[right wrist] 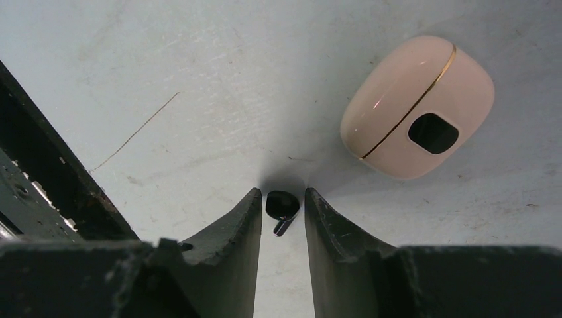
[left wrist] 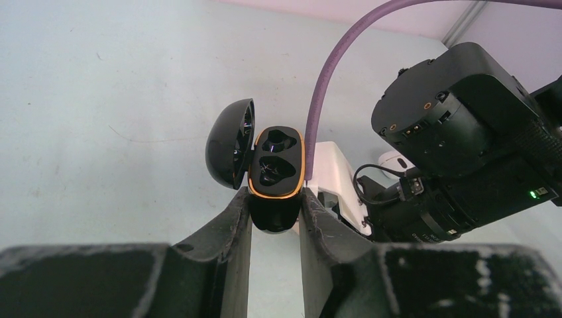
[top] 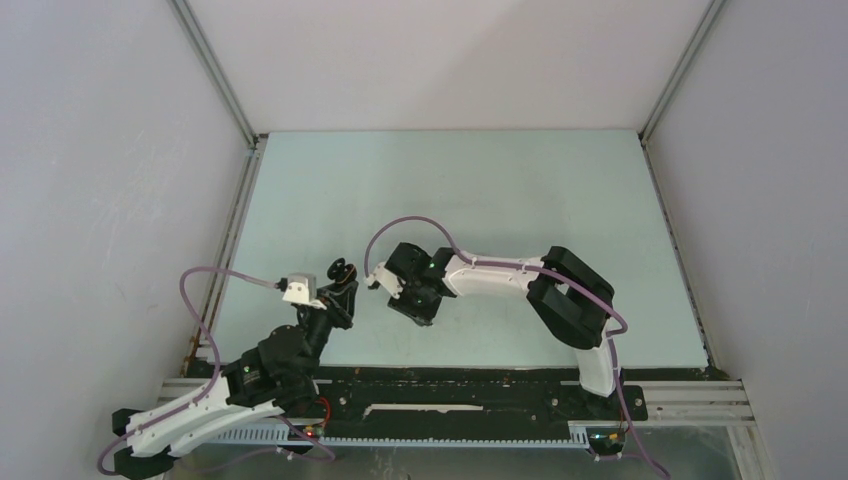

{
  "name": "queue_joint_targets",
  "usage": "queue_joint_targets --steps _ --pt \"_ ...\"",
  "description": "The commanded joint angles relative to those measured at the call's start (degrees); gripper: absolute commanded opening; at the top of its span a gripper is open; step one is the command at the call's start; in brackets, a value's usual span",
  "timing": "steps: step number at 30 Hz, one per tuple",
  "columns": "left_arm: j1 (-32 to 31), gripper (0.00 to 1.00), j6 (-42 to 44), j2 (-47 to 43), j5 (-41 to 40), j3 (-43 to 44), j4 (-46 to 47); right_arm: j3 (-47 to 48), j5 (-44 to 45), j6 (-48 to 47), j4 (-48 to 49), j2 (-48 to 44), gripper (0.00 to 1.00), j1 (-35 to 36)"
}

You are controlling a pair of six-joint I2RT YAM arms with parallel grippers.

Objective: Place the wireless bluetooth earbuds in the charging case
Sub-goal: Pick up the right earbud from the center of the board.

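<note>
Toward the near edge of the table [top: 500, 200], left of its middle, the left gripper [left wrist: 275, 202] is pinching the base of a black charging case [left wrist: 275, 165], whose lid [left wrist: 230, 152] is standing swung open and whose two orange-rimmed wells are appearing empty. Close alongside, the right gripper [right wrist: 281, 199] is bracketing a black earbud [right wrist: 281, 205] at the tabletop with its fingers [right wrist: 232, 245] narrowly spread; whether they are already pressing on it cannot be told. A closed pink charging case [right wrist: 417, 106] is lying near by. Likely hazards: the small, rounded bud may be squirting or twisting out under an uneven squeeze; a stem arriving misaligned may be jamming on the rim; downward pressure may be levering the case, which is being held only by its base; and the crowded wrists may be colliding.
</note>
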Motion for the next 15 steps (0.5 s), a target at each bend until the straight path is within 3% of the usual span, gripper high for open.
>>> queue_joint_targets --steps 1,7,15 --pt "0.2 0.00 -0.5 -1.2 -0.8 1.7 0.6 -2.1 2.0 -1.0 -1.6 1.6 0.31 0.3" --pt "0.2 0.00 -0.6 -1.2 -0.7 1.6 0.6 -2.2 2.5 -2.0 -2.4 -2.8 0.15 0.2" --pt "0.2 0.00 0.3 1.7 0.3 -0.7 6.7 -3.2 -1.0 -4.0 -3.9 -20.6 0.00 -7.5"
